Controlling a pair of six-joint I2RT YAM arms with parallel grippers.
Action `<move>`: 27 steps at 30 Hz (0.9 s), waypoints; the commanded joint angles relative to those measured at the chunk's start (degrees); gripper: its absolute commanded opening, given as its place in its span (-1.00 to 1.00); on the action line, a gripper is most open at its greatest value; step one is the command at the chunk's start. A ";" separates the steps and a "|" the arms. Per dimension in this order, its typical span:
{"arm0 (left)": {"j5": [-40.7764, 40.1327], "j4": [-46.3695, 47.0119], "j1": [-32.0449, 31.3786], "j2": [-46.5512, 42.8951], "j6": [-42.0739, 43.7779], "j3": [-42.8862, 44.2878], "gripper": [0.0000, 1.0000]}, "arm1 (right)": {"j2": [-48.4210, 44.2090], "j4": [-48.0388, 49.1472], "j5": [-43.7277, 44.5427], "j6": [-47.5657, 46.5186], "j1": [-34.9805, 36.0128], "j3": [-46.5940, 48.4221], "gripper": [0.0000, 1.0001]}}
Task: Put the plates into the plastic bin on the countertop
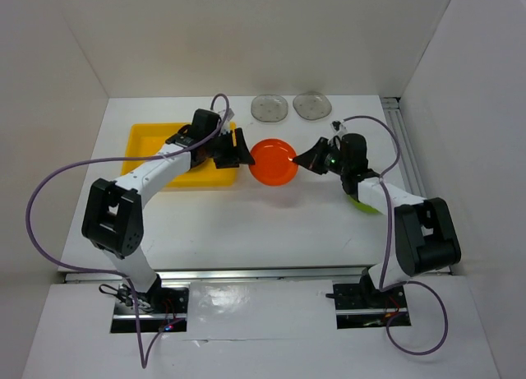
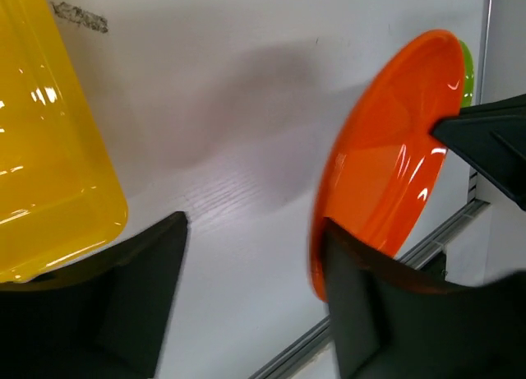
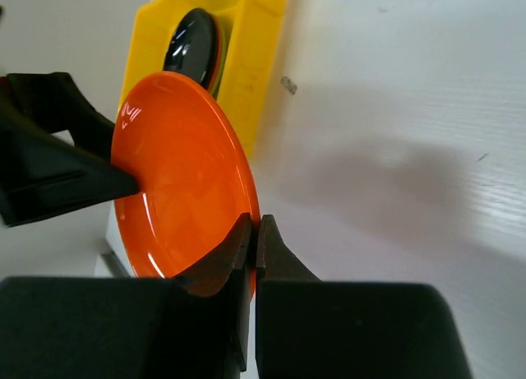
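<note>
Right gripper is clamped on the rim of an orange plate at its 3 o'clock edge, fingers fully pinched w/ only the thin lip between them. Lime plate lies under the right arm at approx 4 o'clock on the countertop. Orange plate sits mid-table, prob lifted, going by the shadow below it. Left gripper is at its 9 o'clock edge, jaws spread wide, one finger at the rim, no grip. Plate looks light, stiff, glossy, so likely slippery; the rim is the only hold and it may pivot in a small pinch. Plastic bin at 9-10 o'clock has a black plate in it. Two clear plates at 12 o'clock, far edge.
</note>
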 commanded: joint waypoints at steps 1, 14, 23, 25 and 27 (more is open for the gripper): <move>-1.07 2.68 -0.48 0.96 0.85 -0.57 0.40 | -0.35 8.80 -3.50 4.47 1.91 0.20 -1.00; -5.73 1.62 5.22 -0.43 -2.22 -0.22 -1.00 | -0.88 6.54 1.57 6.68 5.26 1.34 0.88; -8.45 7.86 25.08 -2.90 -7.40 -4.43 -1.00 | -31.53 -28.62 36.38 -5.01 6.84 -3.40 1.00; -8.46 9.36 27.28 -3.43 -8.03 -6.80 -1.00 | -38.21 -34.06 39.03 -5.02 6.23 -5.50 1.00; -7.41 11.90 30.27 -3.43 -9.60 -8.21 -1.00 | -42.95 -36.19 39.73 -5.63 5.53 -6.91 1.00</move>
